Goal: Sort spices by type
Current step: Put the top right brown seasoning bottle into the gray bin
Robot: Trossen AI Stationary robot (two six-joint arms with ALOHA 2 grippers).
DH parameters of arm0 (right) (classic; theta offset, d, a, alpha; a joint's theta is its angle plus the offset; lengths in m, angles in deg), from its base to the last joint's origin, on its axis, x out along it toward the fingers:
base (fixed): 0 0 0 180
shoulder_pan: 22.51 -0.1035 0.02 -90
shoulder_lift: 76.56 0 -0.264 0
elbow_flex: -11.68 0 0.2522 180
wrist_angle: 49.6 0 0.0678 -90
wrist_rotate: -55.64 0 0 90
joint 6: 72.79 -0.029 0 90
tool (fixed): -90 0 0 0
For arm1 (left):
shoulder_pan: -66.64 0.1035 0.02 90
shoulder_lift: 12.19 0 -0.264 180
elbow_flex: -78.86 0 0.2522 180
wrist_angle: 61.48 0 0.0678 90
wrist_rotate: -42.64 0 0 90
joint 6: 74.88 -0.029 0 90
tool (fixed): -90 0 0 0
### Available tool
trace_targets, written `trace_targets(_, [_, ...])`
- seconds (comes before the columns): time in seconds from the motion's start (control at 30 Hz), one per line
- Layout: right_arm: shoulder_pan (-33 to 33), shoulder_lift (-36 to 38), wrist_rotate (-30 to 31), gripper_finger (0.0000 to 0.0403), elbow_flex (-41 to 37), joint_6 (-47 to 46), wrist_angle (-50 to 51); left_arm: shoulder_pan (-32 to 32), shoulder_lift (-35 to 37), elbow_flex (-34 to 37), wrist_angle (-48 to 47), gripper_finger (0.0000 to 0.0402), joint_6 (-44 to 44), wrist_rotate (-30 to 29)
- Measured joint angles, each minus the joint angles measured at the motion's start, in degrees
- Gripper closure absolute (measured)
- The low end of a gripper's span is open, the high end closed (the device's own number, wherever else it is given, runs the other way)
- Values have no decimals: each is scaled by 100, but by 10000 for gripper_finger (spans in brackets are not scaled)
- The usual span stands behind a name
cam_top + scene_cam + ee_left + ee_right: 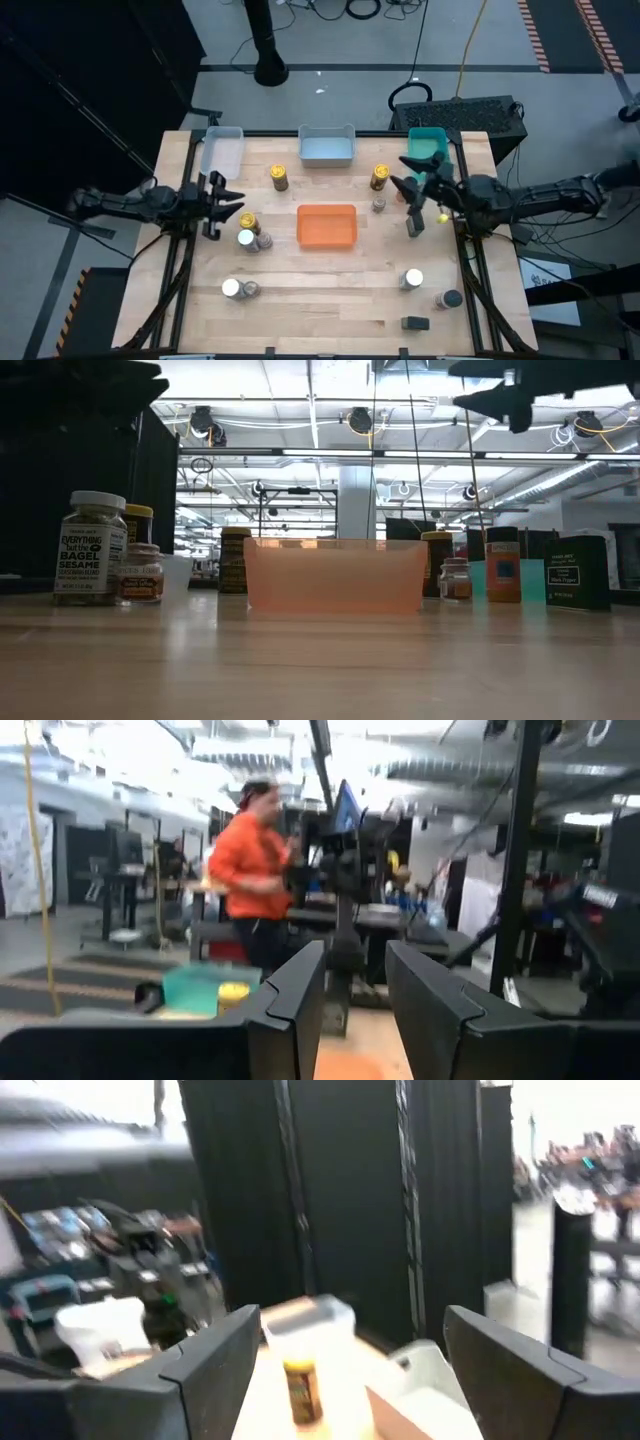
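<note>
Spice jars stand scattered on the wooden table (pixel 330 290). Two amber jars with yellow lids (pixel 279 177) (pixel 380 177) stand near the far trays, and a cluster with yellow, white and grey lids (pixel 250 232) stands left of the orange tray (pixel 327 226). My left gripper (pixel 236 202) hovers open just left of that cluster; in its wrist view the open fingers (pixel 355 960) hold nothing. My right gripper (pixel 412 172) is raised and open beside the teal tray (pixel 430 143). Its wrist view (pixel 345 1330) shows an amber jar (pixel 300 1380) farther off between the fingers.
A clear tray (pixel 222 150) and a blue-grey tray (pixel 327 146) sit along the far edge. More jars stand near the front: a white-lidded pair (pixel 240 288), one white lid (pixel 413 278), one dark lid (pixel 450 298) and a dark box (pixel 415 323). A person in orange (pixel 250 870) stands beyond the table.
</note>
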Motion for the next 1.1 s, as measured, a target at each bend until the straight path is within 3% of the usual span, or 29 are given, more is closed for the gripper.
trace_targets(0.47, [2,-1348,209,105,2076,-1576,3011,0,-1769,-1011,-8,286,459,-161])
trace_targets(0.6, [23,-1490,208,105,2577,-2019,4075,0,-1935,-1113,625,286,1088,-62])
trace_targets(0.83, [157,-1638,113,105,3285,-2520,5924,0,-1928,-1113,893,286,1136,-50])
trace_targets(1.1, [197,-1655,-587,105,3625,-3162,6563,0,-1935,-1113,863,286,1116,-54])
